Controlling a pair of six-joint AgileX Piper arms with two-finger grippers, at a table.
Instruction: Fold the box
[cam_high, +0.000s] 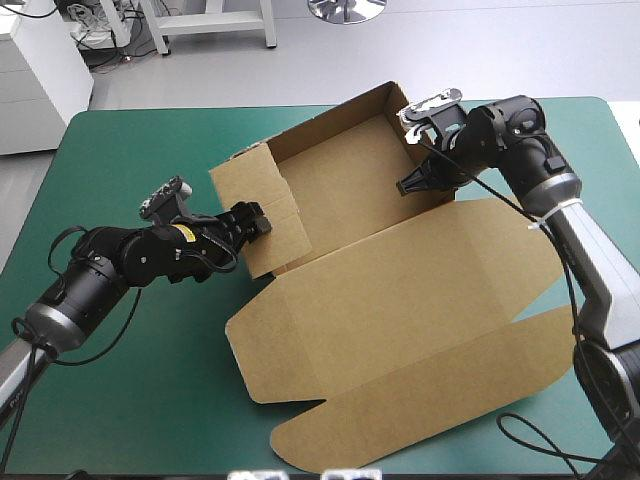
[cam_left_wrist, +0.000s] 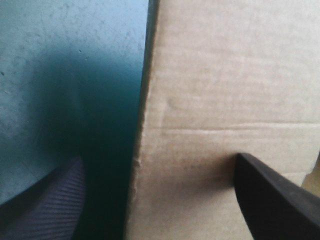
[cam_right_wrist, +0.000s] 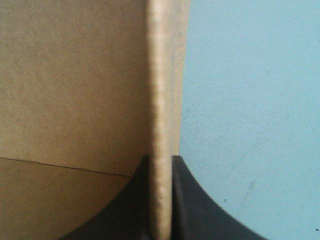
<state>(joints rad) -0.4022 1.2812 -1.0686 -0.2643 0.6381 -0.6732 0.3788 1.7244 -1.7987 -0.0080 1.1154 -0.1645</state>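
Observation:
The brown box (cam_high: 400, 290) lies mid-table with its far walls raised and its lid flat toward the front right. My left gripper (cam_high: 258, 222) is at the box's left side wall (cam_left_wrist: 225, 75). It is open (cam_left_wrist: 158, 156), one black finger (cam_left_wrist: 50, 210) outside over the cover and the other (cam_left_wrist: 275, 200) on the board's face, with the wall's edge between them. My right gripper (cam_high: 412, 185) is at the right side wall near the front corner. There it is shut (cam_right_wrist: 160, 157) on the upright edge of the board (cam_right_wrist: 75, 75).
The teal-green cover (cam_high: 150, 380) shows bare to the left of and in front of the box. The flat lid and its flaps (cam_high: 420, 400) reach close to the table's front edge and toward the right arm's base.

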